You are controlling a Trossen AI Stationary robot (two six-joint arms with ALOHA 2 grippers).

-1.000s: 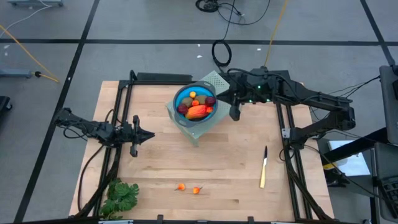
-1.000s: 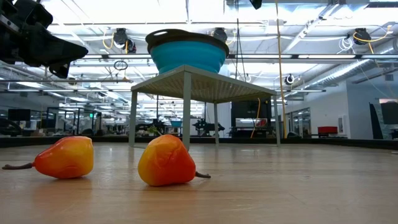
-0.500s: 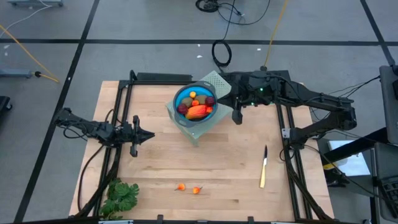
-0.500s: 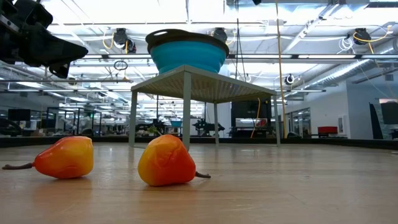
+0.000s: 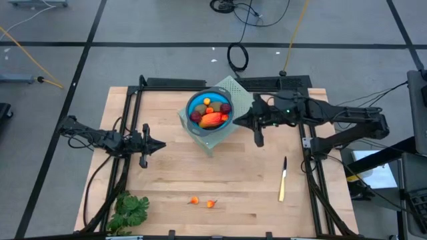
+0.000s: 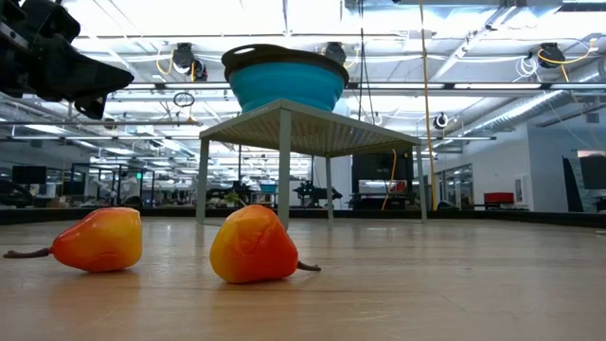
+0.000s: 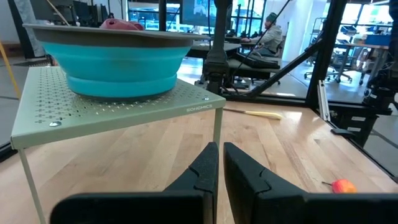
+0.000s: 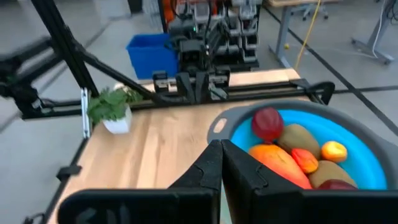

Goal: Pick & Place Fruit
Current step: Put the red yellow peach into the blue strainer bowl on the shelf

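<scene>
Facing the bowl's fruit, right tool pressed together, empty; two loose pieces only low down.

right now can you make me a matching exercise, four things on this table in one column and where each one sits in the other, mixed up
Things:
1. blue bowl
2. yellow-handled knife
3. green leafy bunch
4. two small orange-red fruits

Places:
A. bare wood at the near edge, about mid-table
B. near left corner of the table
C. on the perforated green stand, holding fruit
D. right side of the table, lying flat on the wood

Pairs: 1-C, 2-D, 3-B, 4-A
</scene>
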